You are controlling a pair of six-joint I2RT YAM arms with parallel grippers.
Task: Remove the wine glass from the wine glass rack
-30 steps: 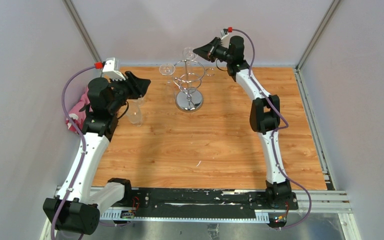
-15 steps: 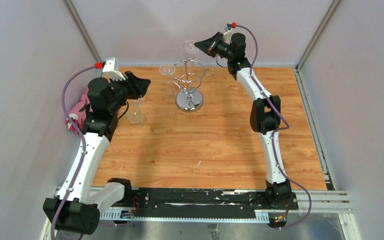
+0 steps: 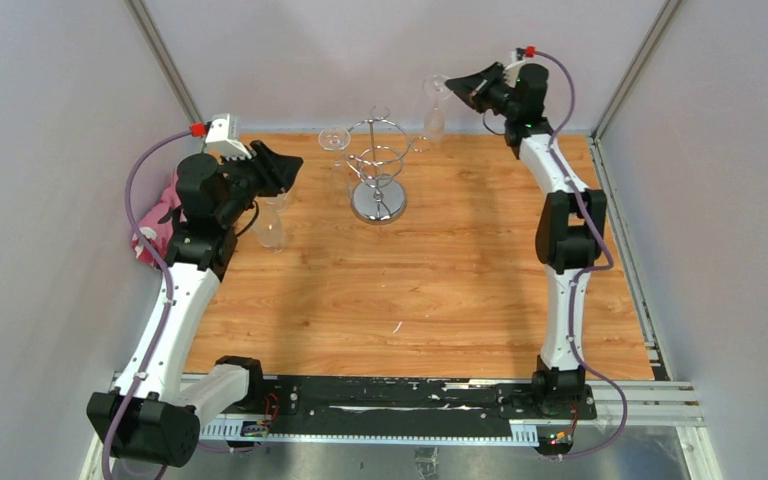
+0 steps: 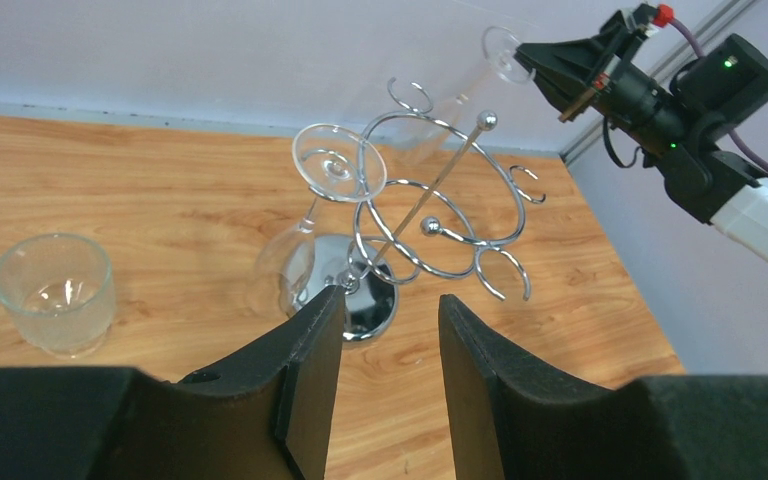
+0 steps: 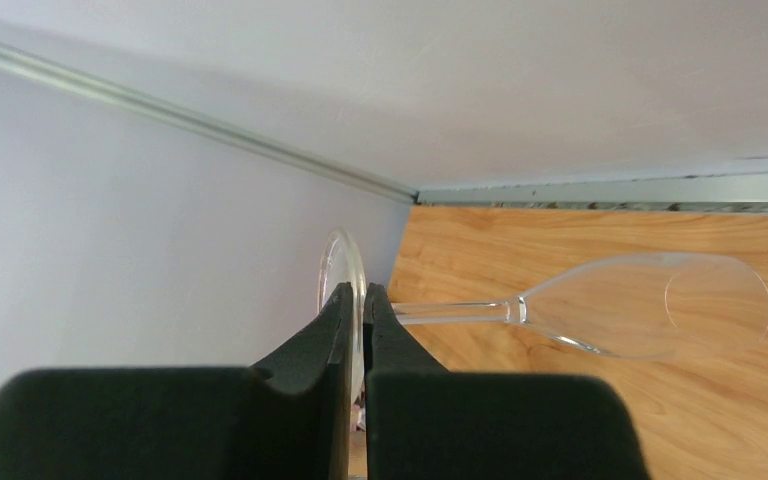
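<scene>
Removal looks done: the wine glass [image 5: 640, 305] hangs foot-up at 1 o'clock of the wine glass rack [image 3: 378, 170], clear of it, foot pinched in the closed right end effector [image 5: 364, 295], left end effector [image 4: 390, 312] half-open and empty, only setting down seemingly left.

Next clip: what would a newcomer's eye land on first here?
The right gripper, raised over the far edge of the table, is shut on the foot of a wine glass held clear of the wine glass rack. A second wine glass hangs upside down on the rack's left side, while the left gripper hovers open near a tumbler.
</scene>
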